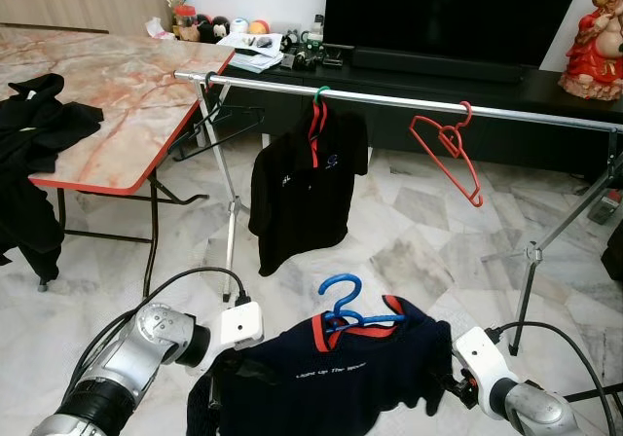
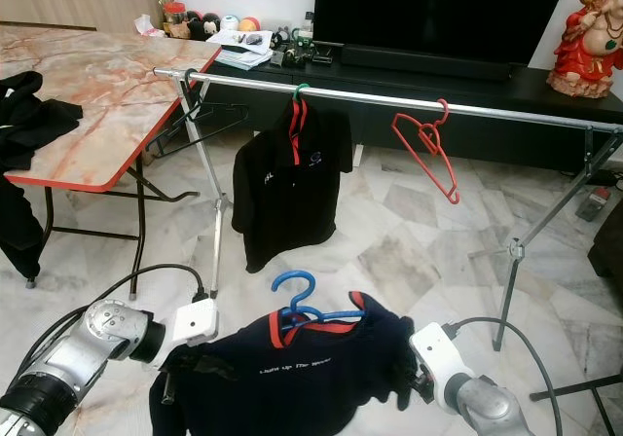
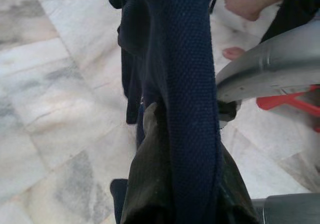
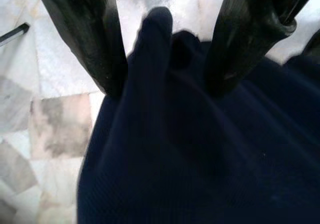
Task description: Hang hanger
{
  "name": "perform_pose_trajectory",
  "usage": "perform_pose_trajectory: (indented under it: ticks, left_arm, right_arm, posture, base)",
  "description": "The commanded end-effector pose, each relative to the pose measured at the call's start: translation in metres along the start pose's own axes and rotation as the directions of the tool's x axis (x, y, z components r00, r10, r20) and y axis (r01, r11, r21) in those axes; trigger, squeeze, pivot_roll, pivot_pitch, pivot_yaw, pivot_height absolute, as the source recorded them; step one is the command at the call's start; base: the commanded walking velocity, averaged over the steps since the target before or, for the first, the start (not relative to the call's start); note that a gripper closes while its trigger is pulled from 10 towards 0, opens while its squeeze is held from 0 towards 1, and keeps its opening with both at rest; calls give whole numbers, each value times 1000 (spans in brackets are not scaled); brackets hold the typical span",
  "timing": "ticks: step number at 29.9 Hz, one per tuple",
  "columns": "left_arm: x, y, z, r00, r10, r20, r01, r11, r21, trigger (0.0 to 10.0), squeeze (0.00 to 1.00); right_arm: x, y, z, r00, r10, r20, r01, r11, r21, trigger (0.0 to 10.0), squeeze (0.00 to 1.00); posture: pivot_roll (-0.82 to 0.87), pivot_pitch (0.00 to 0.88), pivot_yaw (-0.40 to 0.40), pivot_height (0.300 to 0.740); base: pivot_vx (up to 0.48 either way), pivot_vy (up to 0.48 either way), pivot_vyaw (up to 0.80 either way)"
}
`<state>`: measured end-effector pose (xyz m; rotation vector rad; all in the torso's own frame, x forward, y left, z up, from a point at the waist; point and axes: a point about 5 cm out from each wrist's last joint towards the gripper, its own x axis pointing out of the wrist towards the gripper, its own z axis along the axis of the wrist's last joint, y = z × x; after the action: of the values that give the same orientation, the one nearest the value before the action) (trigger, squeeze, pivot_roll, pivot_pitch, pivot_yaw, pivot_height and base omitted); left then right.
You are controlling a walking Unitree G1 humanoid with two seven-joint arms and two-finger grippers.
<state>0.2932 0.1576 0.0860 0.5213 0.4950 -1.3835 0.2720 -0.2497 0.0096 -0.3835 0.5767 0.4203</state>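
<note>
The rail (image 1: 409,100) is taken up by a black hanger (image 1: 219,120) at its left end, a hung black shirt (image 1: 307,188) near the middle and a red hanger (image 1: 448,149) further right. Bare rail is seen between shirt and red hanger, and beyond the latter. The left side is closed by the table (image 1: 117,95).

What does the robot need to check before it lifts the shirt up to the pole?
1. Navy shirt sits on the blue hanger: ok.
2. Blue hook points up, free: ok.
3. Right gripper pinches shirt cloth between its fingers: ok.
4. Left gripper grip on the cloth: ok.
5. Free stretch of rail between the hung black shirt and the red hanger: ok.
6. Hook raised to rail height: not ok.
</note>
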Motion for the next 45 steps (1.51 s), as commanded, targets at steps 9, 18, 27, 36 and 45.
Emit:
perform_pose_trajectory:
  ticks: [9, 18, 27, 36, 45]
  left_arm:
    - [-5, -4, 15, 999, -33, 34, 33, 999, 21, 0, 0]
    - [-7, -6, 18, 998, -40, 40, 39, 999, 21, 0, 0]
    - [-10, -5, 25, 997, -35, 63, 34, 999, 19, 0, 0]
    - [-10, -6, 27, 997, -27, 74, 26, 1000, 11, 0, 0]
    - [-9, -7, 27, 997, -30, 71, 30, 1000, 8, 0, 0]
  right_arm:
    - [-1, -13, 7, 990, -133, 56, 130, 990, 49, 10000, 0]
    - [4, 1, 1, 999, -26, 42, 21, 992, 121, 7843, 0]
    - [9, 7, 6, 998, -14, 53, 8, 993, 119, 0, 0]
    - [9, 7, 5, 999, -17, 46, 11, 993, 116, 0, 0]
    - [8, 7, 4, 999, -16, 40, 11, 994, 105, 0, 0]
  posture:
    - [-7, 42, -50, 740]
    - [1, 52, -49, 740]
    - [7, 54, -47, 740]
    - [5, 57, -48, 740]
    - [5, 58, -48, 740]
  base:
    - [0, 0, 0]
    - [0, 0, 0]
    - [0, 0, 0]
    - [0, 0, 0]
    - [0, 0, 0]
